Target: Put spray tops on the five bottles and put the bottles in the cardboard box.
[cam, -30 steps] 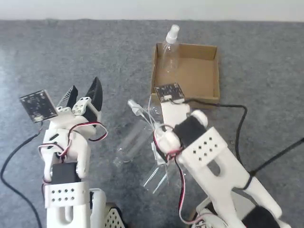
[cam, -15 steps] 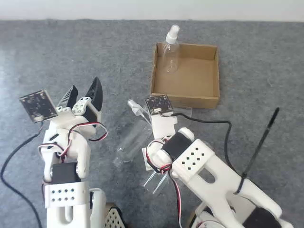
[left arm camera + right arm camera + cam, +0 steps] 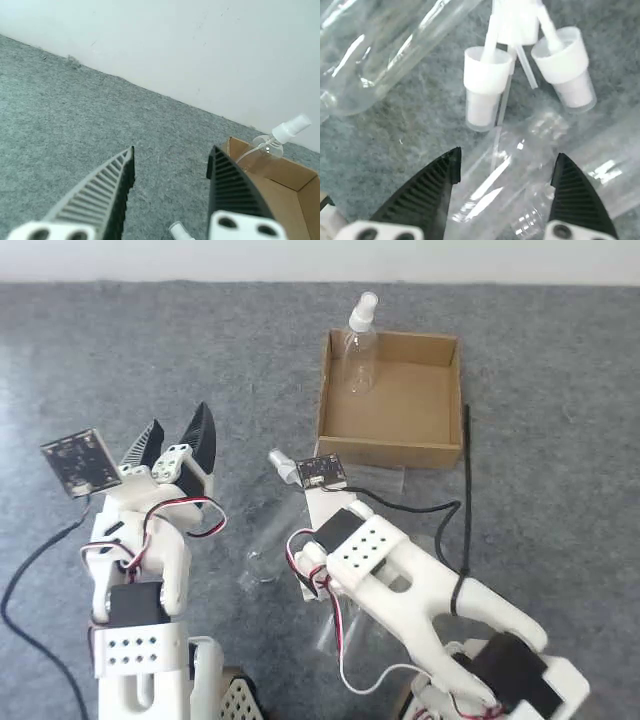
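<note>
A cardboard box sits at the back of the grey table, and one clear bottle with a spray top stands in its back left corner. Several uncapped clear bottles lie in a pile in front of the box, partly under the right arm. My right gripper hangs open just above a lying bottle, near two loose white spray tops. A third clear bottle lies beside them. My left gripper stands open and empty over bare table to the left of the pile, and the box lies beyond it.
One spray top lies between the two arms, close to the box's front left corner. A black cable runs from the right arm along the box's right side. Grey felt stretches to the left and right of the box.
The right arm has come down from near the box's front edge, low over the pile of bottles. The left arm has kept still.
</note>
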